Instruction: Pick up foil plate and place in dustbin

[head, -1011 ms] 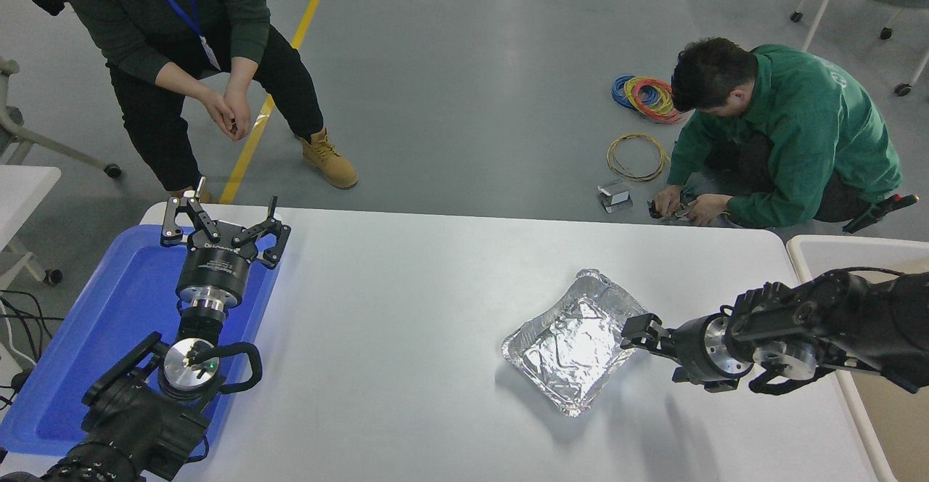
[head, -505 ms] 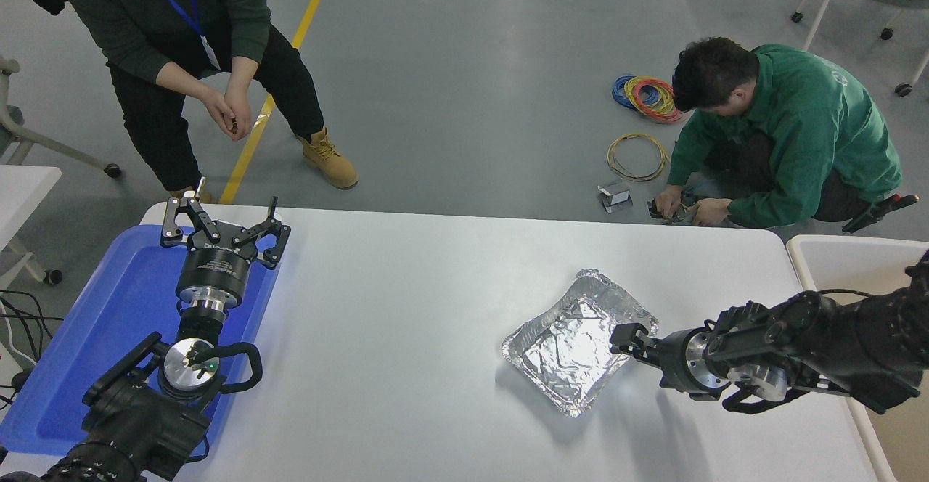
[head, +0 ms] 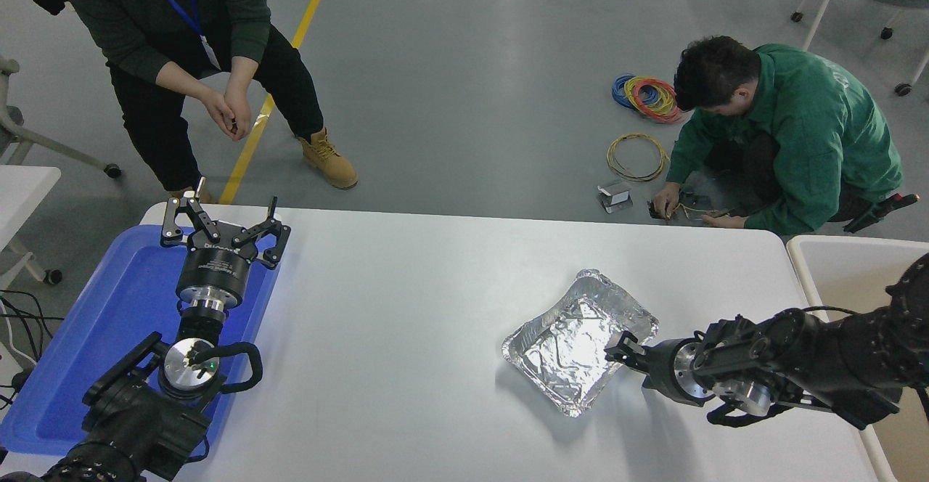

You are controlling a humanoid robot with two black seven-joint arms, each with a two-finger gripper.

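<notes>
The foil plate (head: 573, 340), shiny, crinkled and rectangular with a raised rim, lies flat on the white table (head: 406, 308) right of centre. My right gripper (head: 619, 348) reaches in low from the right and sits at the plate's right rim, open, one finger over the rim and one just outside it. The dustbin (head: 800, 253) stands off the table's right end, its white rim and tan inside partly hidden behind my right arm. My left gripper (head: 221, 224) is parked open over the blue tray at the lower left.
A flat blue tray (head: 109, 308) covers the table's left end under the left arm. One person sits beyond the far left corner; another crouches on the floor beyond the far right edge among coloured cable coils (head: 642, 97).
My right arm has slid left and slightly toward the table's near edge, bringing the gripper from just clear of the plate's right side onto its right rim. The plate and left arm have not moved.
</notes>
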